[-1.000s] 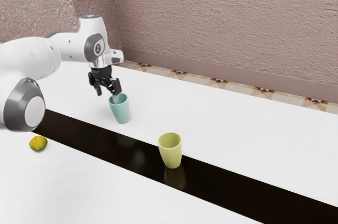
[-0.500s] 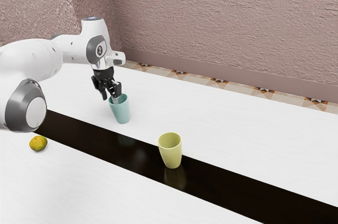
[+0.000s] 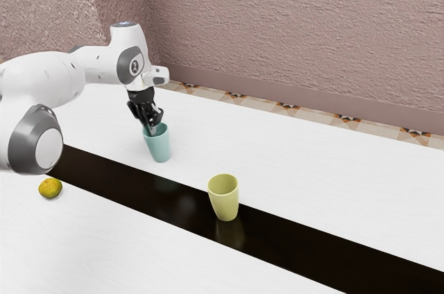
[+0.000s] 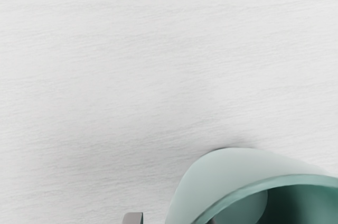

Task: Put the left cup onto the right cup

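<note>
Lower now, the claw (image 3: pixel 150 125) has dropped onto the rim of the teal cup (image 3: pixel 158 145). Its fingers are closer but not pinching yet (a small gap shows beside the wall). Squeeze the rim tight before lifting. The smooth cup stands upright on the white table (image 3: pixel 312 155), well apart from the yellow cup (image 3: pixel 223 197).

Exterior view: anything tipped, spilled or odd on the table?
Nothing stands out. The teal plastic cup and the yellow-green plastic cup both stand upright and apart; the small round yellow-orange fruit lies alone; the end effector is at the teal cup's rim.
</note>
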